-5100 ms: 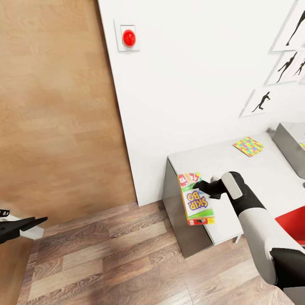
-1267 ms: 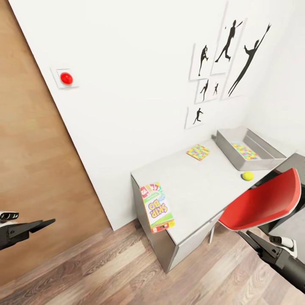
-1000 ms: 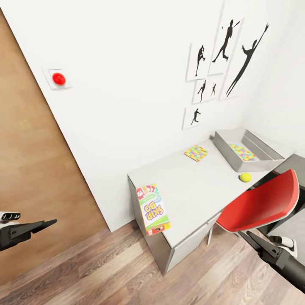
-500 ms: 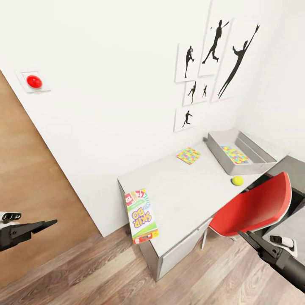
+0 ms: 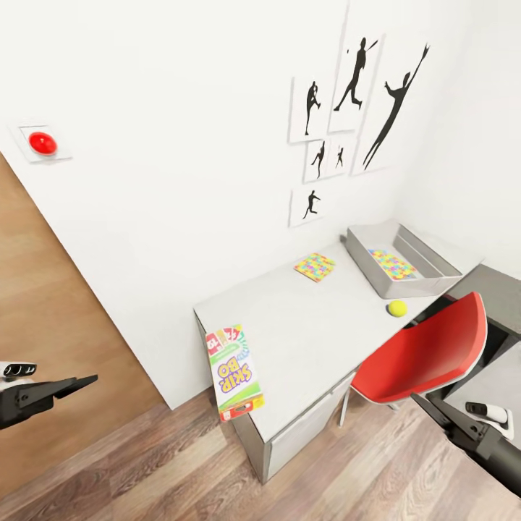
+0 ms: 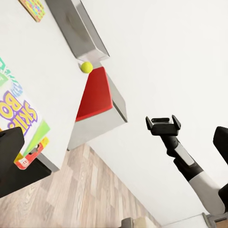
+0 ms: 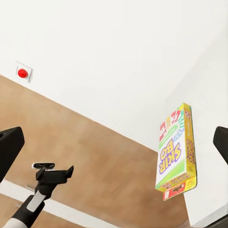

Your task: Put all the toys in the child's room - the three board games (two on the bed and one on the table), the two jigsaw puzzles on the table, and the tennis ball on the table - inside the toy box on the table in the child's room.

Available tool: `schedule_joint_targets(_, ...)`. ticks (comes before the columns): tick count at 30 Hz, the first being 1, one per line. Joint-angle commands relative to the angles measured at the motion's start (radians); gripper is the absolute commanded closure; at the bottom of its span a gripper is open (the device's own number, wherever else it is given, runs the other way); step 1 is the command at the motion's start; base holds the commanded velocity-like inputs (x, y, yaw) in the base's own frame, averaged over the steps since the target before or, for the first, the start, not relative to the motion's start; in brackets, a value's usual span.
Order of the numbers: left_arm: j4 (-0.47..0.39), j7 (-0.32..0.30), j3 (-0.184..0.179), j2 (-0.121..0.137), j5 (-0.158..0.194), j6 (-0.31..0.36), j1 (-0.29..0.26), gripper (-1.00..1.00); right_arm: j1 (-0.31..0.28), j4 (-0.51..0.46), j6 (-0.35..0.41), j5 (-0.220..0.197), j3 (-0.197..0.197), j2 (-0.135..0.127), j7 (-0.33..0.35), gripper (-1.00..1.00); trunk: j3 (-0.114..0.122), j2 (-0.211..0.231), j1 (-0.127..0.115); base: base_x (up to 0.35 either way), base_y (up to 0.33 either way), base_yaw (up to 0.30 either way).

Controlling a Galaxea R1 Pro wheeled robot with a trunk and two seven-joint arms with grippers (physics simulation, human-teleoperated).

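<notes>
Since 5.1 s earlier the right gripper had released the SKIP-BO box and drawn back from the table; the box now lay on the table's near corner, and the camera had swung to take in more of the room.

Head view: SKIP-BO box (image 5: 234,372) lay flat at the near left corner of the table (image 5: 311,333), its end overhanging the edge. One jigsaw puzzle (image 5: 315,266) lay near the wall. The toy box (image 5: 362,253) stood at the far end with a second mosaic square (image 5: 392,263) inside it. The tennis ball (image 5: 396,308) sat on the table just beside the toy box. A red chair (image 5: 427,354) stood against the table's front. Left gripper (image 5: 69,383) hung at the left edge, well apart from the table, jaw state not discernible. Right gripper (image 5: 434,408) low at the right, beneath the chair, in plain view.

Left wrist view: left fingers (image 6: 10,147) spread wide, empty. The right gripper (image 6: 163,124) appeared with jaws parted, nothing between them.

Right wrist view: right fingertips (image 7: 9,145) wide apart at the frame edges, empty; the box's end projected past the table edge. The left gripper (image 7: 66,171) showed against a wooden wall (image 7: 95,166).
</notes>
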Motion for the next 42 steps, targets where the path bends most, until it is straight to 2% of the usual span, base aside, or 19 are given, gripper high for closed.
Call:
schedule_joint_targets(1, 0.000, -0.004, -0.001, 0.000, 0.000, 0.011, -0.001, -1.00, 0.000, -0.001, 0.006, -0.005, -0.002, 0.000, 0.003, -1.00, -0.002, -0.002, 0.001, 0.001, -0.001, -0.004)
schedule_joint_targets(20, 0.000, -0.004, 0.001, 0.001, -0.001, 0.015, -0.001, -1.00, 0.001, 0.000, 0.007, -0.004, -0.010, 0.000, 0.103, -1.00, -0.001, -0.002, 0.001, 0.000, 0.000, -0.003)
schedule_joint_targets(27, 0.000, -0.004, 0.000, 0.001, -0.001, 0.017, -0.001, -1.00, 0.001, 0.001, 0.006, -0.003, -0.014, 0.000, 0.143, -1.00, 0.005, -0.002, 0.001, 0.000, 0.000, -0.135)
schedule_joint_targets(42, 0.000, -0.004, 0.002, 0.001, 0.000, 0.014, -0.001, -1.00, 0.001, -0.001, -0.021, -0.002, -0.014, 0.000, 0.154, -1.00, 0.025, -0.002, 0.001, 0.000, 0.000, -0.141)
